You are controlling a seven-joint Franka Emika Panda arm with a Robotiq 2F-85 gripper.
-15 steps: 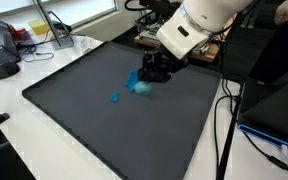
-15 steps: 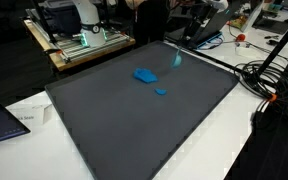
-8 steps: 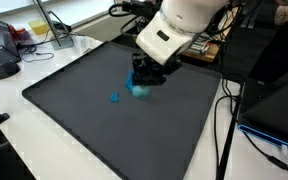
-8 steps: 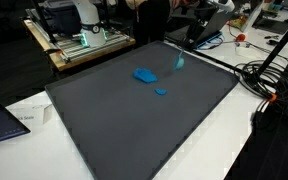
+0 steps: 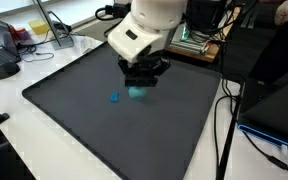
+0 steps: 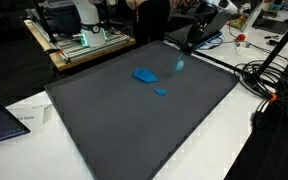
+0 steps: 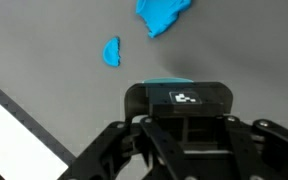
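Two on the dark mat: big blue piece, small blue piece.
The gripper hangs near the big blue piece at frame centre; it is closed on a light blue thing.

I count two blue things on the mat: one big blue lump and one small blue chip. In an exterior view the chip lies at about five o'clock from the lump. There is one dark mat beneath both, on one white table. One white robot arm stands over them, carrying one gripper.
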